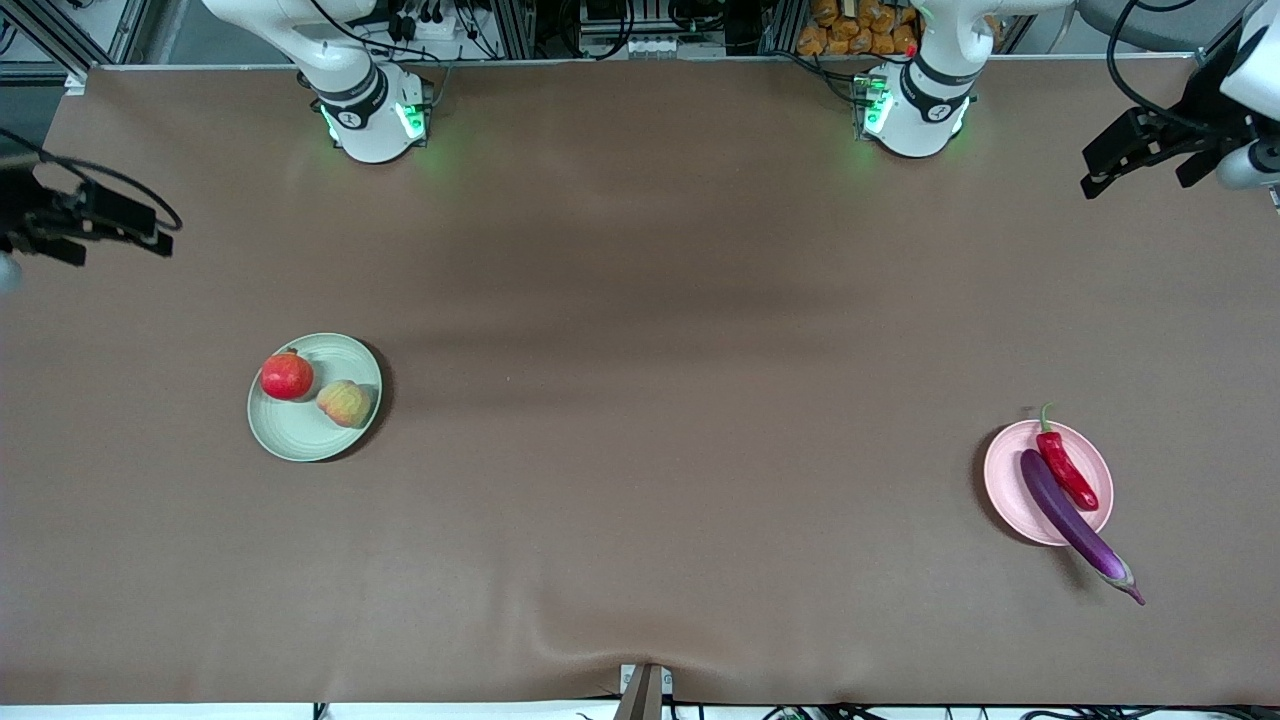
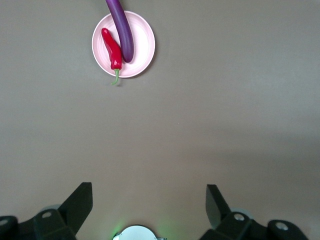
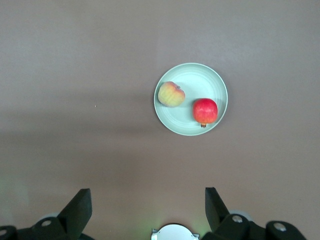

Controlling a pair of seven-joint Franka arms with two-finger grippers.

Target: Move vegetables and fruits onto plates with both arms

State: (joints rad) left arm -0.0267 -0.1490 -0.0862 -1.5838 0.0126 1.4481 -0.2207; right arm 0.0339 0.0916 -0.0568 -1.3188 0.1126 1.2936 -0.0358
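Note:
The pale green plate (image 1: 300, 435) lies toward the right arm's end of the table and holds the red pomegranate-like fruit (image 1: 287, 376) and the peach (image 1: 345, 403). The pale pink plate (image 1: 1008, 495) lies toward the left arm's end and holds the red chili (image 1: 1066, 470) and the purple eggplant (image 1: 1070, 520), whose stem end overhangs the rim toward the front camera. My left gripper (image 1: 1130, 165) hangs open and empty high over the table's end; its wrist view (image 2: 149, 192) shows the pink plate (image 2: 142, 52), chili (image 2: 113, 49) and eggplant (image 2: 122, 30). My right gripper (image 1: 110, 235) is open and empty, high over the table's other end; its wrist view (image 3: 148, 196) shows the green plate (image 3: 200, 80), peach (image 3: 171, 94) and pomegranate (image 3: 205, 111).
The brown table cover (image 1: 640, 400) spans the whole table, with a wrinkle near the front edge. A small clamp (image 1: 645, 690) sits at the middle of that edge. The two arm bases (image 1: 375, 120) (image 1: 915, 115) glow green along the table's edge farthest from the front camera.

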